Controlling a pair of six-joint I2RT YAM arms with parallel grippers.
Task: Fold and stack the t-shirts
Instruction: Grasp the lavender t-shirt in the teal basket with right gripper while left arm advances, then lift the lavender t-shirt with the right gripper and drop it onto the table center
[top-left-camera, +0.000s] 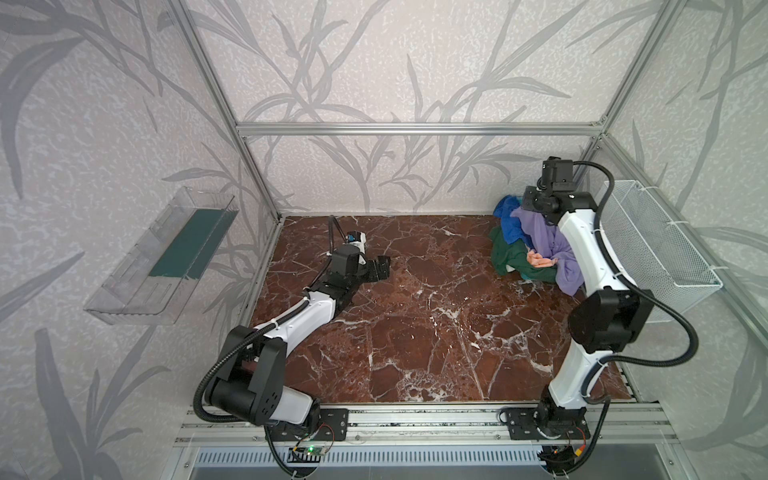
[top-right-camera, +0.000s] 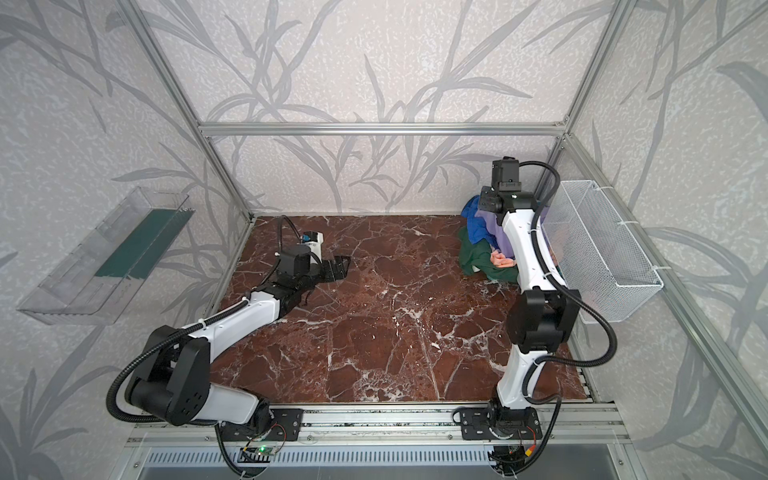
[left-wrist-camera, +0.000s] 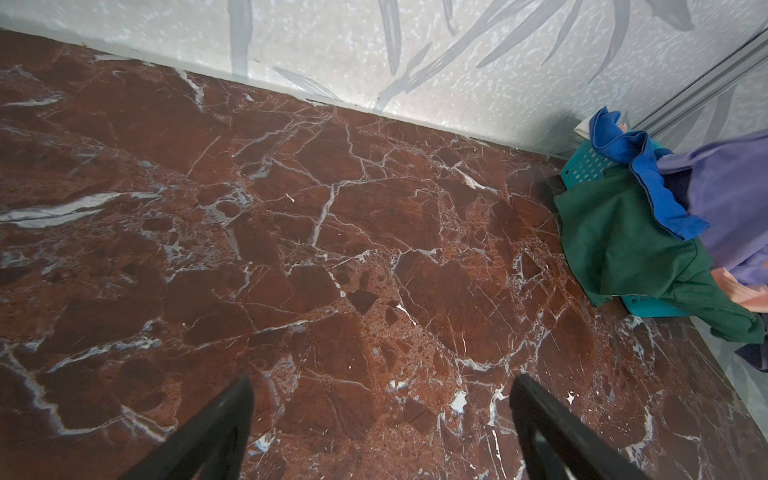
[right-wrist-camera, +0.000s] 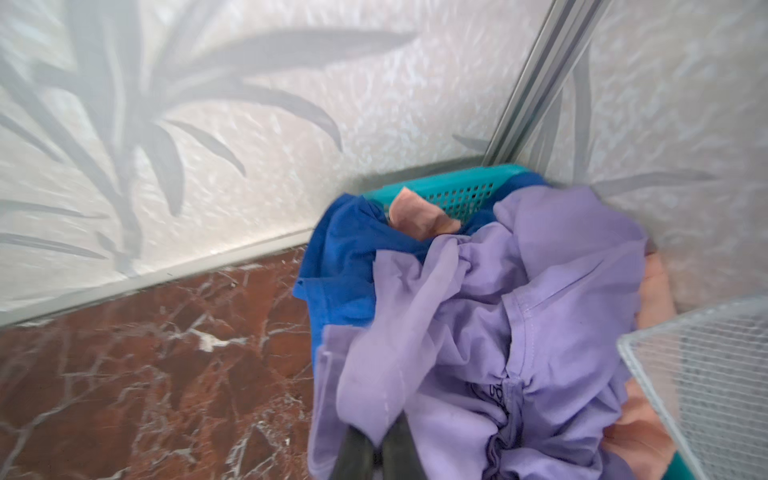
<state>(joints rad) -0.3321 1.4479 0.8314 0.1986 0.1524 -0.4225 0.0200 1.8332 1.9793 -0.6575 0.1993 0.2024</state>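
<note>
We find the right gripper raised above the heap of shirts at the far right corner of the marble table. Its two dark fingers are drawn together, and a fold of the lavender t-shirt is pinched at their tips. The rest of that shirt bunches just beyond them and fills most of the right wrist view. In a top view the lavender cloth runs from under the right wrist down the near side of the pile, beside the arm's white forearm. The blue t-shirt lies just beside the lavender one, on the side away from the wire basket, and it drapes over the rim of the teal basket that holds the pile. A corner of the peach t-shirt pokes up between the blue cloth and the basket's far wall. More peach shows at the near edge of the heap. The dark green t-shirt hangs over the basket's left side and onto the table. The left gripper hovers low over bare marble well apart from the shirts. Its fingers are spread wide with nothing between them, and the pile sits off at the edge of the left wrist view.
</note>
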